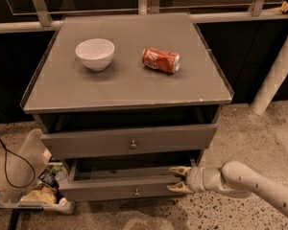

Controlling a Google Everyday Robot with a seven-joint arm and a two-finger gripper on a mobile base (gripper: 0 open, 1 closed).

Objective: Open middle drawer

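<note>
A grey cabinet shows two drawer fronts. The upper drawer, with a small knob, stands slightly out. The drawer below it, with its own knob, is pulled out further, and its dark inside shows. My gripper reaches in from the right at this lower drawer's right end. Its fingers are apart, one above and one below the top edge of the drawer front. I cannot tell whether they touch it.
A white bowl and a red soda can lying on its side are on the cabinet top. A clear bin of snack packs sits on the floor at left, beside a black cable. A white post stands at right.
</note>
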